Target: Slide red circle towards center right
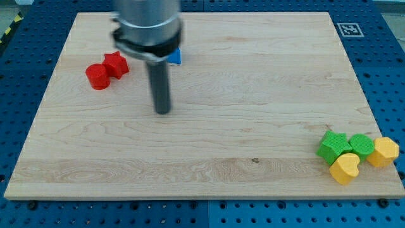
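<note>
The red circle (97,76) lies on the wooden board (253,95) at the view's upper left. A red star block (116,64) touches it on its upper right. My tip (163,111) stands on the board to the right of and a little below the red circle, about a hundred pixels away, touching no block. The rod and the arm's body rise from it towards the view's top.
A blue block (174,57) shows partly behind the arm, its shape unclear. At the view's lower right sit a green star (333,146), a green circle, a yellow heart (345,168) and a yellow hexagon (384,152). A marker tag (347,29) is off the board's top right corner.
</note>
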Robot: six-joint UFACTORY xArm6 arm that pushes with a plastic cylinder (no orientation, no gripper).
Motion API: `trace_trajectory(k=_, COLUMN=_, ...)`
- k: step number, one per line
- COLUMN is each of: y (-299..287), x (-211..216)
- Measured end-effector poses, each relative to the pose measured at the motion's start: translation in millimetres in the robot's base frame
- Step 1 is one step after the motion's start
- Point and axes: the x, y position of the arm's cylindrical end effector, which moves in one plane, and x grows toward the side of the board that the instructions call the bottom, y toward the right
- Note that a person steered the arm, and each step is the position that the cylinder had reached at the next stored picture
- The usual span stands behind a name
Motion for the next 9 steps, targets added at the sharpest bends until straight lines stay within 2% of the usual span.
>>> trace_trajectory(k=1, y=-83, x=-7)
trace_trajectory(k=2, y=-138, x=-43)
trace_trajectory(k=3, y=-142, x=-67)
trace_trajectory(k=4, y=-134, x=-67)
trace_trajectory(k=6, y=-56, x=-78)
trace_trajectory(k=8, y=-47, x=-44)
trace_trajectory(k=9, y=-21, x=-45)
